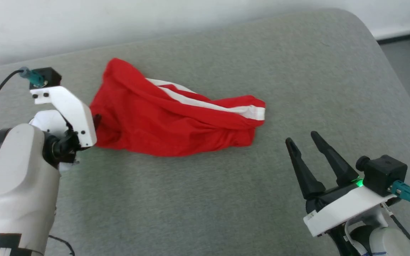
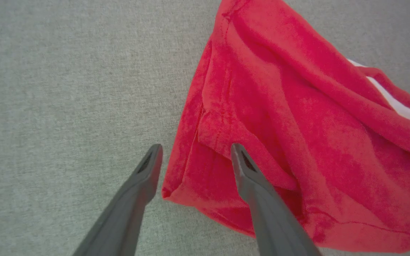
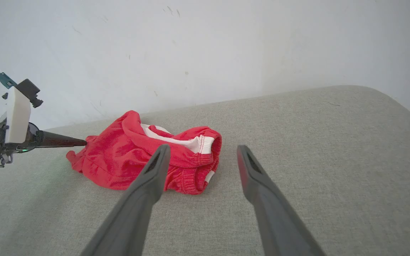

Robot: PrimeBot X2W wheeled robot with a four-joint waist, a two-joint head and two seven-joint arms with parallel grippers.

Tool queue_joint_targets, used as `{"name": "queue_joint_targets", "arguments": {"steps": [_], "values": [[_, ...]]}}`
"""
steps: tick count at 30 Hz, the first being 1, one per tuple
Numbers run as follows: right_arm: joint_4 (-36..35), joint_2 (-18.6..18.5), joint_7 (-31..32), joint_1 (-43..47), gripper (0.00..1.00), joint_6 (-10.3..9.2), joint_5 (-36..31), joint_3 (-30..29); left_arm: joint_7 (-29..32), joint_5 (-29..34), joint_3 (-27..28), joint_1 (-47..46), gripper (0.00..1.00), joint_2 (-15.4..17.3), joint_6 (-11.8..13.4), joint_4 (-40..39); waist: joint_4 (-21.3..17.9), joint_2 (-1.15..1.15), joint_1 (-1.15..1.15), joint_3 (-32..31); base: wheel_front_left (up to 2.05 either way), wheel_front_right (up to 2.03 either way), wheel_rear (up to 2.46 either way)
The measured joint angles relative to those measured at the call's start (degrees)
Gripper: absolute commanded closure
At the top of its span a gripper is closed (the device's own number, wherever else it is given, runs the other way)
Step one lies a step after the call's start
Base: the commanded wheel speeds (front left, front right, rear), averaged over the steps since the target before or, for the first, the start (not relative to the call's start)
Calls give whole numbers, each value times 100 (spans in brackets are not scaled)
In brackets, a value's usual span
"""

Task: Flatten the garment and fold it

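Observation:
The red shorts [image 1: 176, 121] lie crumpled in a heap on the grey padded table [image 1: 226, 199], a white side stripe [image 1: 208, 105] running across the top. My left gripper [image 1: 97, 119] is at the heap's left edge. In the left wrist view it [image 2: 196, 149] is open, with one finger [image 2: 247, 170] over the red fabric [image 2: 297, 124] and the other over bare table, straddling a hem corner. My right gripper [image 1: 301, 137] is open and holds nothing, well off the heap's right end. Its wrist view looks past the open fingertips [image 3: 203, 147] at the shorts [image 3: 119, 160] and the left gripper [image 3: 78, 143].
The table's rounded far right corner [image 1: 354, 21] meets a white wall [image 1: 119, 17]. Beyond the right edge lies grey floor [image 1: 408, 67] with a dark baseboard [image 1: 404, 37]. Bare grey surface spreads in front of and to the right of the shorts.

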Motion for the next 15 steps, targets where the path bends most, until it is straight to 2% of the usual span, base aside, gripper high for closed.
{"name": "queue_joint_targets", "arguments": {"steps": [3, 8, 9, 11, 15], "values": [[5, 34, -2, 3, 0, 0, 51, 23, 162, 0, -8, -35, 0, 30, 85, 172, -170, 0, 1, 105, 0, 0, 0], [105, 81, -13, 16, 0, 0, 121, 19, 327, -2, -46, -123, 0, 107, 87, 361, -415, 0, 0, 243, 0, 0, 0], [130, 84, -13, 16, 0, 0, 130, 16, 396, -2, -71, -143, 41, 130, 78, 379, -450, 0, 0, 265, 0, 0, 0], [167, 89, -13, 16, 0, 0, 153, 7, 561, -32, -97, -188, 100, 174, -14, 405, -504, 0, -1, 300, 0, 0, 0], [213, 81, -1, 14, 0, 0, 204, -43, 806, -316, -51, -191, 100, 131, -123, 408, -520, 0, 0, 314, 0, 0, 0]]}}
